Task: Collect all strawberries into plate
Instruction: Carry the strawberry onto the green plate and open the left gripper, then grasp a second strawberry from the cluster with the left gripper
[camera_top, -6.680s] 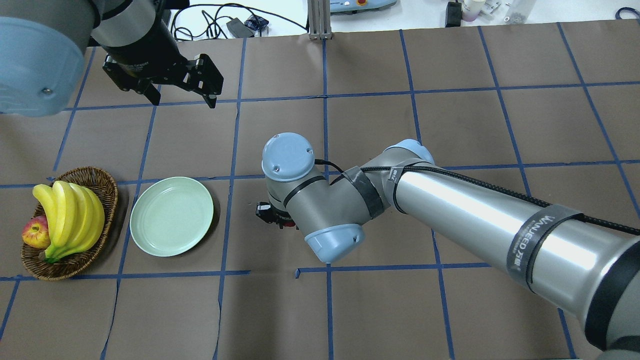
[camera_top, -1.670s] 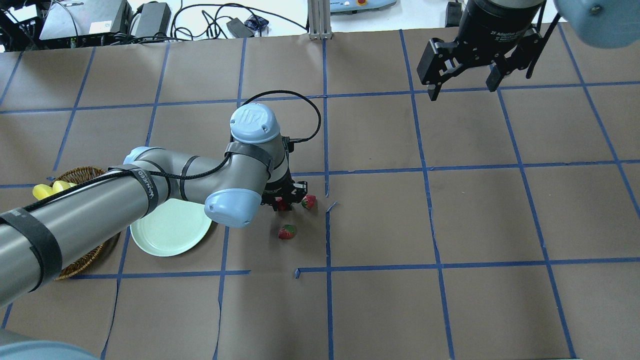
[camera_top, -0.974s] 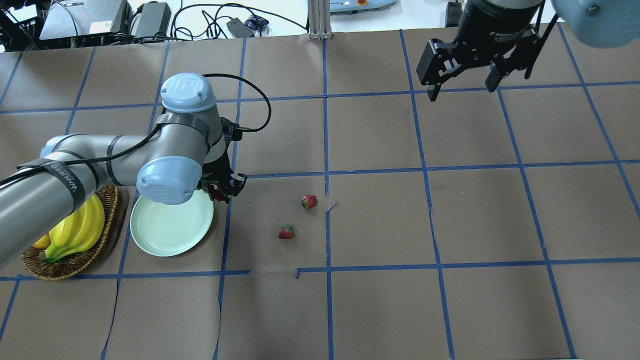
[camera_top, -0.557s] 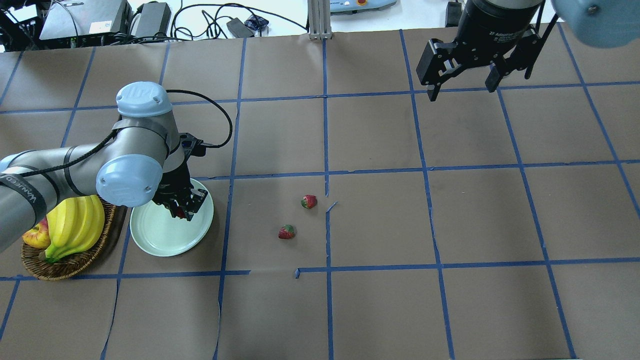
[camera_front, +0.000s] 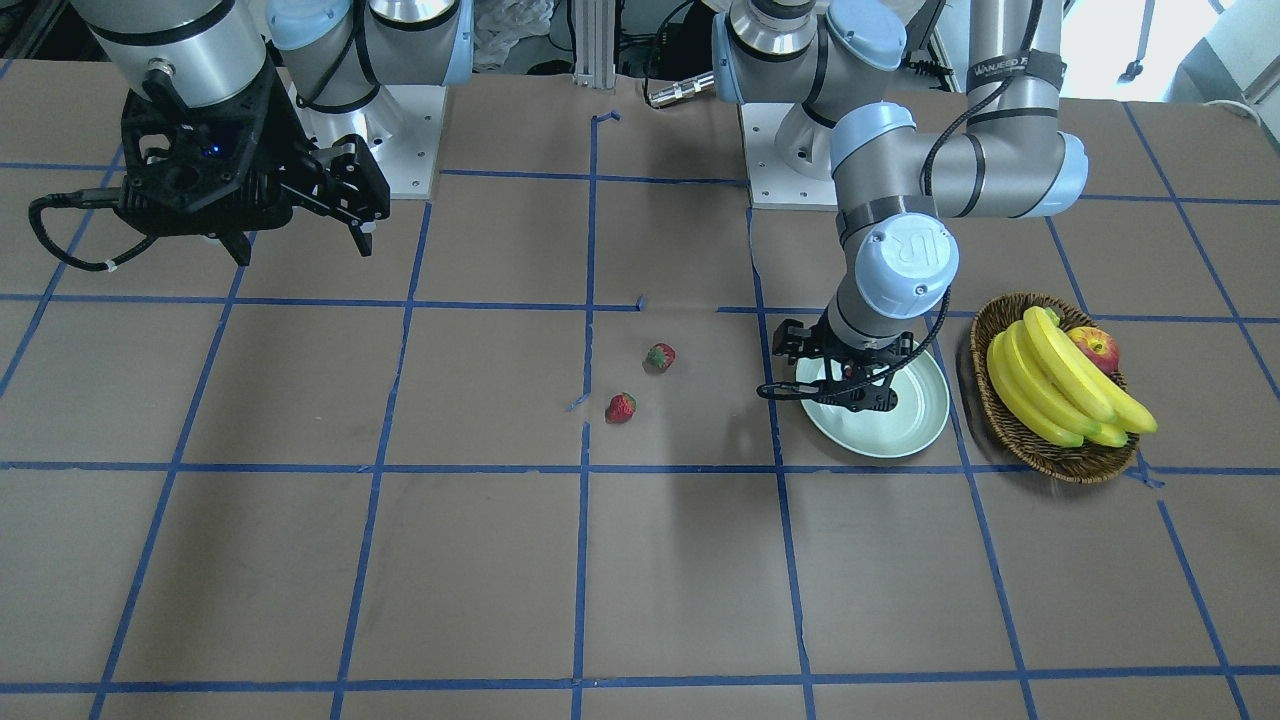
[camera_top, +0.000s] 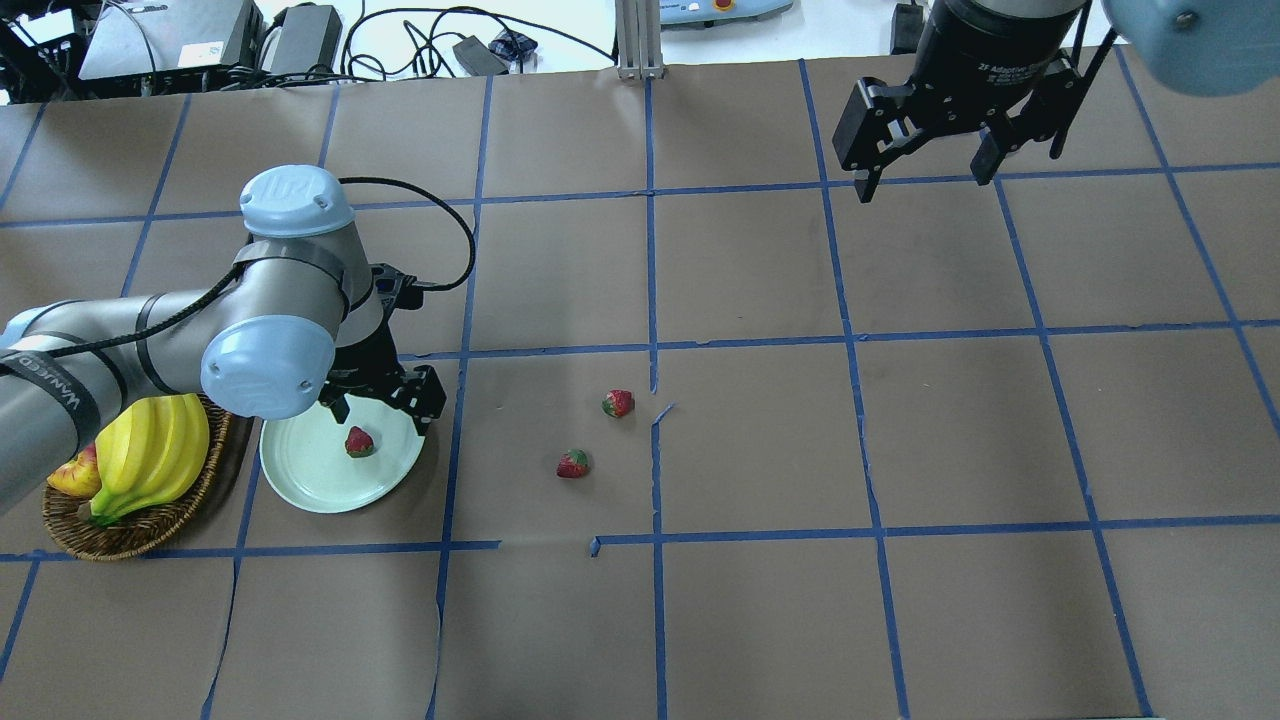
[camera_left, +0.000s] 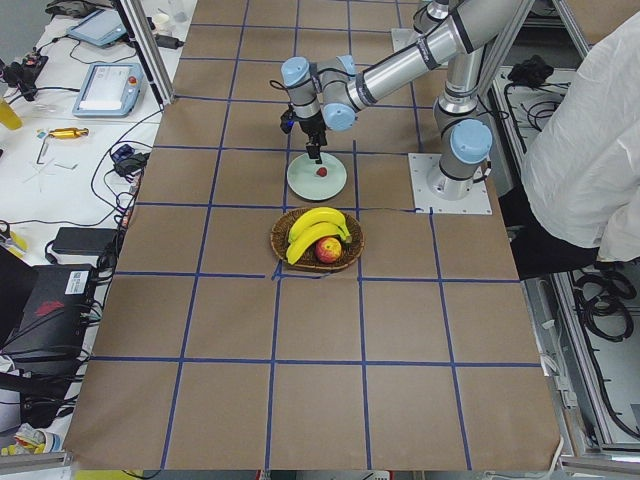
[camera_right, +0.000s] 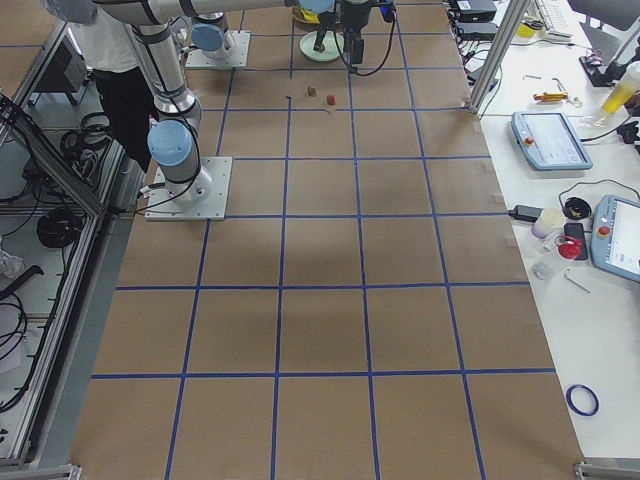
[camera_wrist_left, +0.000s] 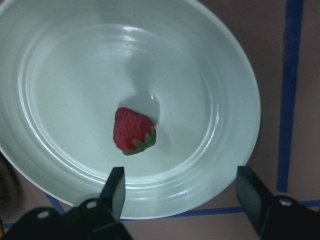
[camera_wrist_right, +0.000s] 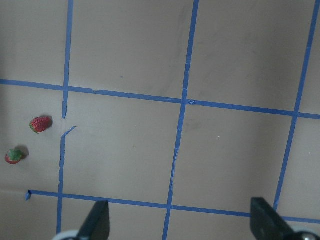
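The pale green plate (camera_top: 305, 480) lies left of centre, and one red strawberry (camera_top: 359, 441) rests inside it. My left gripper (camera_top: 385, 410) hangs open just above the plate's far rim, holding nothing. In the left wrist view the strawberry (camera_wrist_left: 133, 132) lies on the plate (camera_wrist_left: 210, 70) just beyond the open left gripper (camera_wrist_left: 182, 192). Two more strawberries (camera_top: 618, 403) (camera_top: 573, 464) lie on the brown paper to the right of the plate. My right gripper (camera_top: 925, 180) is open and empty, high over the far right of the table.
A wicker basket (camera_top: 120, 545) with bananas (camera_top: 150, 450) and an apple (camera_top: 70, 478) stands directly left of the plate. Cables and devices (camera_top: 300, 40) line the table's far edge. A person (camera_left: 590, 150) stands by the robot base.
My left gripper carried a strawberry from the table's middle over to the plate, opened and let it go; it now lies in the plate. The right arm rose and moved away to the right.
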